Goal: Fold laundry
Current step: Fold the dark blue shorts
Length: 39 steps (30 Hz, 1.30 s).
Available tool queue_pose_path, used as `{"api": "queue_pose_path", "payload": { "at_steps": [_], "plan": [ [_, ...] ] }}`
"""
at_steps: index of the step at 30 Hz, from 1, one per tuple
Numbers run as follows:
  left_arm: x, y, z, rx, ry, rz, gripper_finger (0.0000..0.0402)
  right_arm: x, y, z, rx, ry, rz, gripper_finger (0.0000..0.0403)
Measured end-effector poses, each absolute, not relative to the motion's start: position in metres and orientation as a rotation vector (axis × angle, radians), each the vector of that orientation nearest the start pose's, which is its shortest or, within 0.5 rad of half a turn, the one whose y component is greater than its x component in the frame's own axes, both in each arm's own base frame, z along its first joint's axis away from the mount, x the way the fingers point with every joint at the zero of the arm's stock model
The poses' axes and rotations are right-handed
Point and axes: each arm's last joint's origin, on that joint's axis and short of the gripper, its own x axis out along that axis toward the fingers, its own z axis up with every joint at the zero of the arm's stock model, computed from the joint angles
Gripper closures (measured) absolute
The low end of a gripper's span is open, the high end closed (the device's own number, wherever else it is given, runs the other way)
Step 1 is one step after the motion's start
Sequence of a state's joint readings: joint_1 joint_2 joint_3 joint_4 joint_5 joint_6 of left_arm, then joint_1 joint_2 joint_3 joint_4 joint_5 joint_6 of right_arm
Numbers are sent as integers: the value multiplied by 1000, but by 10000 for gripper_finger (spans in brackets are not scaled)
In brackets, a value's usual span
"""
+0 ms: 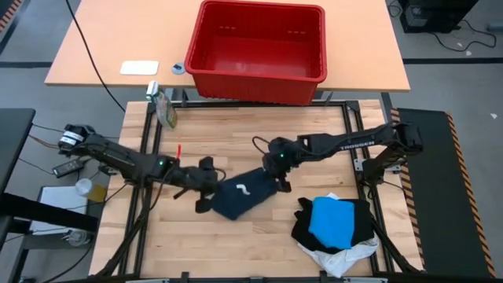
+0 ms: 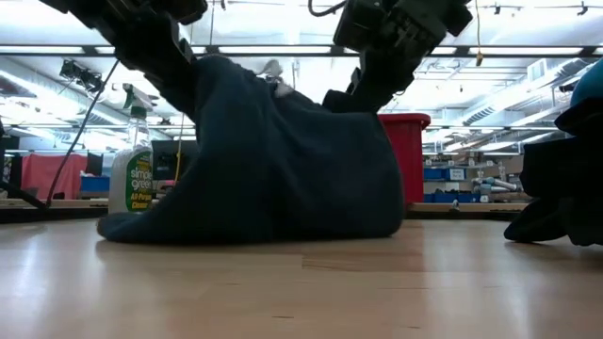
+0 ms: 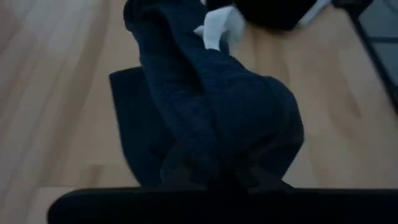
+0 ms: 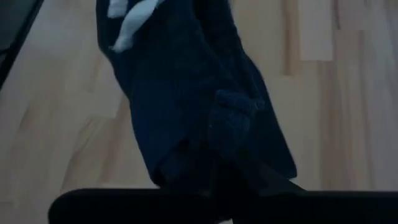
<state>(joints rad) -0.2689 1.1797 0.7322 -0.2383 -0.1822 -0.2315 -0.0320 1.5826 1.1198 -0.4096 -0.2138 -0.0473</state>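
Note:
A dark blue garment [image 1: 244, 195] with a white mark lies bunched at the table's middle, and its lower edge [image 2: 254, 231] rests on the wood. My left gripper [image 1: 206, 185] is shut on its left end and my right gripper [image 1: 277, 174] on its right end. Both ends are raised, so the cloth humps up between them in the low view. At the near right, a bright blue garment [image 1: 334, 220] lies on a black one [image 1: 363, 214], with a white one [image 1: 346, 255] underneath. My left gripper pinches a bunched fold of the dark blue garment's left end [image 3: 217, 155] between its two fingers, slanting down from the table's left. The cloth falls away slack from the fingers to the table. My right gripper pinches a gathered fold at the garment's right end [image 4: 217, 146] between its two fingers, slanting down from the table's right. That end is lifted, and the rest hangs slack down to the table.
A red plastic basket [image 1: 258, 49] stands on the far table behind the work surface. A spray bottle [image 1: 163, 106] stands at the far left corner. Bare wood shows along the near left of the table [image 1: 196, 244].

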Motion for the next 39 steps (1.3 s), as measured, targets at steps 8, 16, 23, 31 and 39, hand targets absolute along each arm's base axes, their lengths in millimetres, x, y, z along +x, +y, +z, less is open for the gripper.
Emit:
{"api": "queue_pose_path", "payload": {
  "at_steps": [8,16,23,31,39],
  "plan": [
    [231,-50,244,-65,658,186,388,337,-6,248,-45,803,66,376],
    [230,3,311,391,674,519,387,350,-55,299,-398,637,-383,379],
    [226,55,368,575,640,829,394,353,-80,347,-596,519,-643,379],
    [234,47,308,436,728,741,397,358,-72,294,-310,704,-325,379],
    [236,-9,231,277,742,573,392,371,-55,228,-131,882,-124,375]
  ]
}}
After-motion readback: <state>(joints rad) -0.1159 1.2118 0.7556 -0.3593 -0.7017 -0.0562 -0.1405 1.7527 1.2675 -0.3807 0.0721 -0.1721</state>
